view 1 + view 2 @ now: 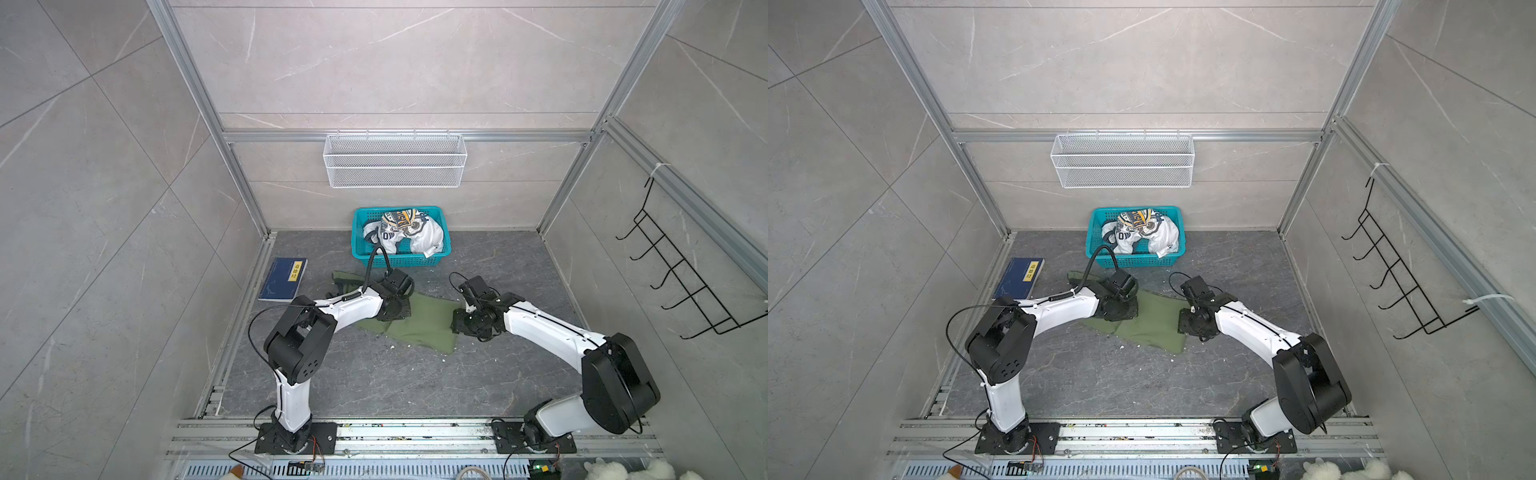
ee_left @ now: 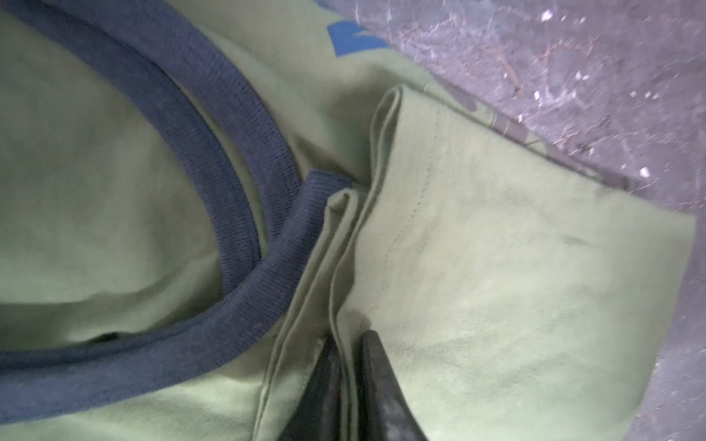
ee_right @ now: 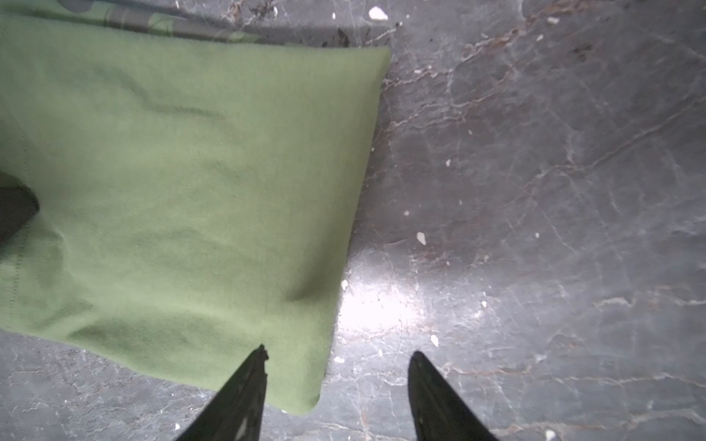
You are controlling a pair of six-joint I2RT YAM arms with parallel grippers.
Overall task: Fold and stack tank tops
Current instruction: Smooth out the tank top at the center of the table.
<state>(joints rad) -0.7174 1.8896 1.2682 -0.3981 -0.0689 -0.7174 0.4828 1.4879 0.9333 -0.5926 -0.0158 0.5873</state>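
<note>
The left gripper was pinched nearly closed on a raised fold of the green tank top, with a narrow ridge of cloth caught between its two black fingers. Just beyond those tips a doubled layer of the shirt lay flat. To one side of them a loop of dark trim curled over the green cloth. The right gripper stood open at a middling width over the shirt's opposite end. One finger was above the cloth near its corner and the other was above the bare dark tabletop, with the edge of the shirt running between them. I couldn't tell whether that first finger was touching the cloth. In both top views the green tank top lay spread between the two grippers, partly under the left arm's wrist. Past both grippers, against the back wall, the white tank top sat crumpled in a teal basket, its printed badge facing up. A blue book lay flat on the tabletop, off to the outer side of the left gripper and apart from the cloth.
</note>
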